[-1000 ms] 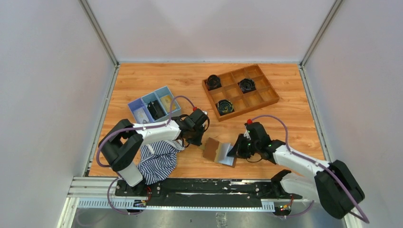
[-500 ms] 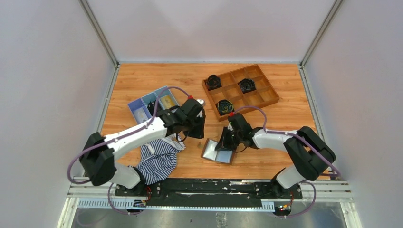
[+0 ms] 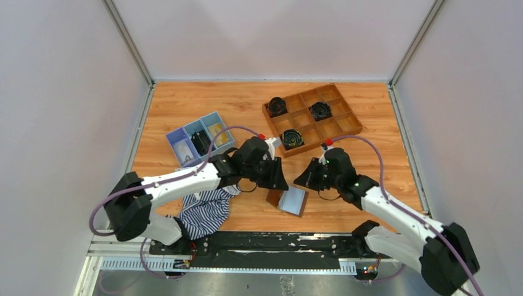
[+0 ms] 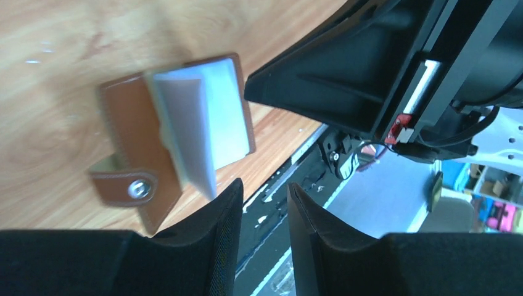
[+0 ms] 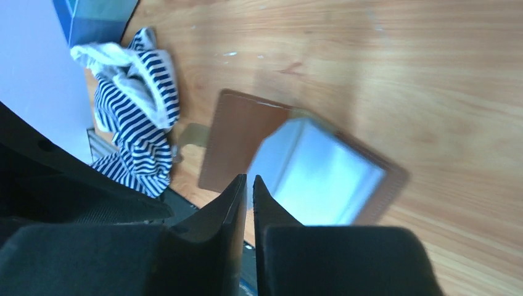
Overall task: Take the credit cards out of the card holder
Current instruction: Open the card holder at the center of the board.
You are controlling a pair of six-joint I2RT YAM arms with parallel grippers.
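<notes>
Overhead view: two robot arms are reaching in from the near edge over a wooden surface (image 3: 185,98). The card holder (image 3: 288,200) is lying open toward 6 o'clock on that surface, close to the near edge, with its brown cover down and its pale grey-blue sleeves up.

From above, the left pincer (image 3: 277,180) is covering the holder's 11 o'clock corner, so whether they are touching cannot be told. Glare is washing out the sleeves in the right wrist view. No view is showing whether cards are sitting inside, and any printing is too blurred to read. In the left wrist view one sleeve leaf is standing up off the cover. A brown strap (image 4: 126,185) with a metal snap is sticking out at the holder's 7 o'clock.

The left arm is stretching from 7 o'clock toward the centre, its pincer tipping down over the holder with fingers partly apart, gripping nothing. The right arm is bending in from 5 o'clock. The right pincer (image 3: 305,179) is hanging near the holder's 1 o'clock, fingers drawn almost together with only a thin slit between them, holding nothing.

A striped cloth (image 3: 203,209) is bunching at 7 o'clock, partly under the left arm. A light-blue tray (image 3: 191,124) is sitting at 10 o'clock, its contents too small to identify. A wooden grid tray (image 3: 336,126) at 1 o'clock is holding three dark round coils (image 3: 292,138).
</notes>
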